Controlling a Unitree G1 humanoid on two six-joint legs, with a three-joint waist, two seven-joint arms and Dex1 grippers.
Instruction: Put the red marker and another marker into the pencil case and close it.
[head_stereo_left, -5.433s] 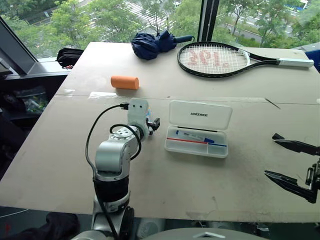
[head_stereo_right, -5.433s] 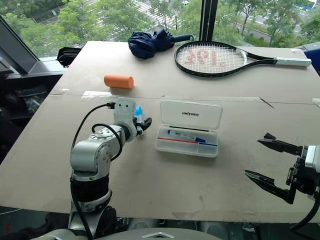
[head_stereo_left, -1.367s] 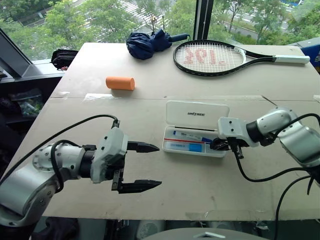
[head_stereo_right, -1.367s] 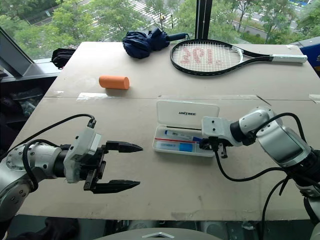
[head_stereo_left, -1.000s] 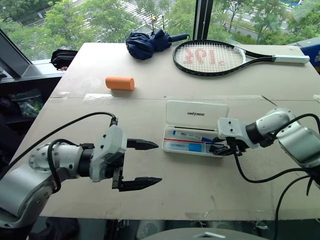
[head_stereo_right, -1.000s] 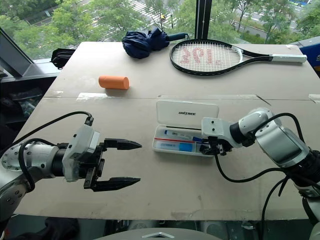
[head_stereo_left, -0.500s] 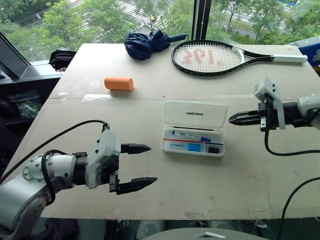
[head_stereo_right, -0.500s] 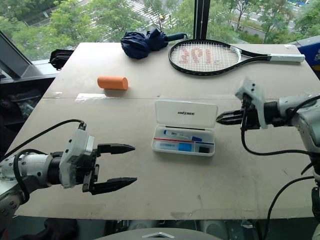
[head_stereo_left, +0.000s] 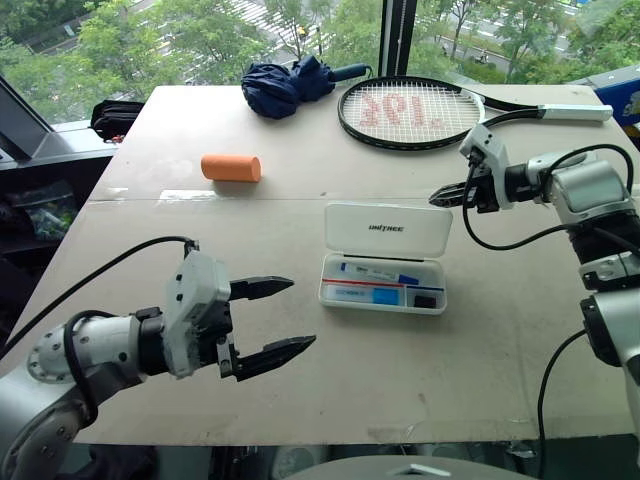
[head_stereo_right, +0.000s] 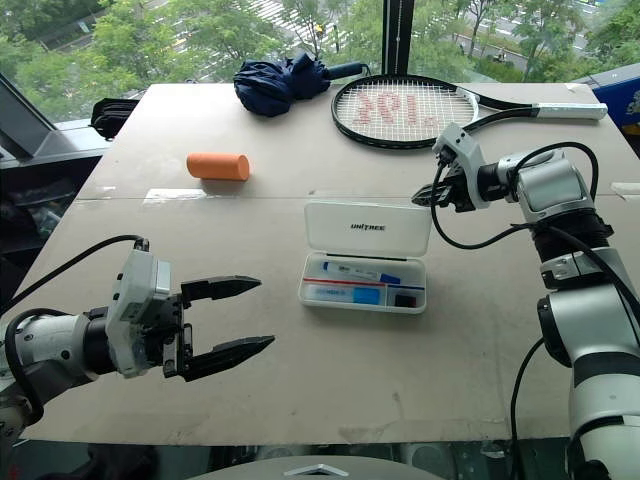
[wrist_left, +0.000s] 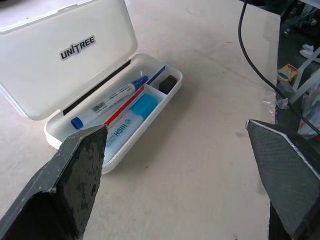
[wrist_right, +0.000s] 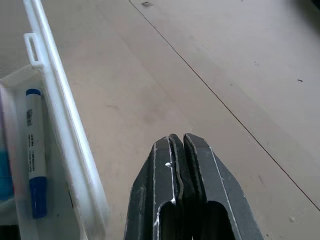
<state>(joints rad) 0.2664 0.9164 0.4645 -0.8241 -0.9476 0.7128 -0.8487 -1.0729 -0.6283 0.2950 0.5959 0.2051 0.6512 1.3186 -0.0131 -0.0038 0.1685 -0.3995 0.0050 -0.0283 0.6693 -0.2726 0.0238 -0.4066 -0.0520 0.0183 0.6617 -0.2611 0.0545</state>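
The white pencil case (head_stereo_left: 392, 244) lies open mid-table, its "UNITREE" lid (wrist_left: 45, 80) tilted back. In its tray lie a white marker with a blue cap (wrist_left: 107, 102), a blue highlighter (wrist_left: 131, 120) and a small black piece (wrist_left: 168, 82) in the end compartment. A thin red-and-blue stripe runs along the tray. The red marker is out of view. My right gripper (head_stereo_left: 437, 198) hovers shut and empty just past the lid's far right corner. My left gripper (head_stereo_left: 300, 313) hangs wide open and empty, left of the case and nearer the front edge.
At the back of the table lie an orange cylinder (head_stereo_left: 231, 167), a folded blue umbrella (head_stereo_left: 285, 85) and a tennis racket (head_stereo_left: 420, 100). A black bag (head_stereo_left: 117, 117) sits on the ledge beyond the left edge. Bare tabletop surrounds the case.
The right gripper left the tray's right end, rose, closed, and swung to the lid's far right corner. A small black piece now lies in the end compartment. The left gripper stayed open.
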